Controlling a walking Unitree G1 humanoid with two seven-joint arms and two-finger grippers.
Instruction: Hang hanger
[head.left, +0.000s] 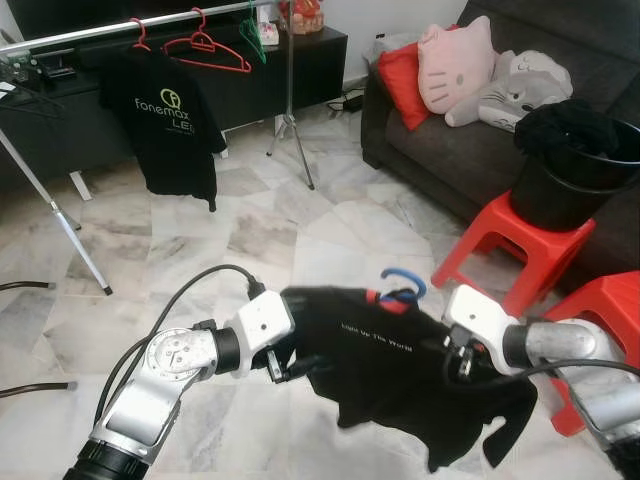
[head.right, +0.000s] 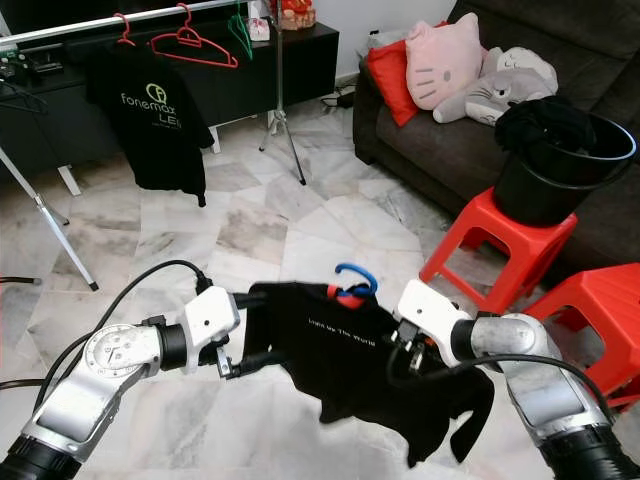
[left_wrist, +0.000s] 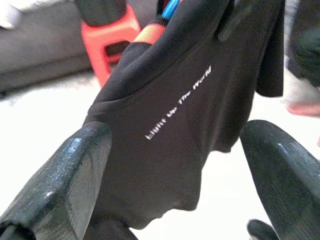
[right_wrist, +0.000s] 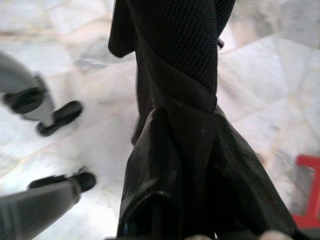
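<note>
The hanger (head.left: 403, 287) was held low in front of the robot, above the marble floor (head.left: 250, 240), between the 2 arms. Only its blue hook and a bit of red-orange at the neck could be seen, because a black T-shirt (head.left: 400, 370) covered the rest. The shirt carried a thin line of white lettering across the chest, and its lower part and 1 sleeve hung down loosely toward the right.

The right tool (right_wrist: 170, 200) was pinching a bunched, twisted fold of the shirt between its black fingers. The left tool (head.left: 290, 368) was at the shirt's other edge; in the left wrist view its 2 fingers (left_wrist: 65, 180) stood spread apart, with the cloth just in front of them.

Further away, a metal rail (head.left: 130, 25) on a stand held another black T-shirt (head.left: 170, 120) on a red hanger, with an empty red hanger (head.left: 205, 45) and a green hanger (head.left: 252, 30) beside it. To the right, a black bucket (head.left: 575, 170) with dark clothes stood on a red stool (head.left: 510, 245) near a dark sofa (head.left: 450, 150).
</note>
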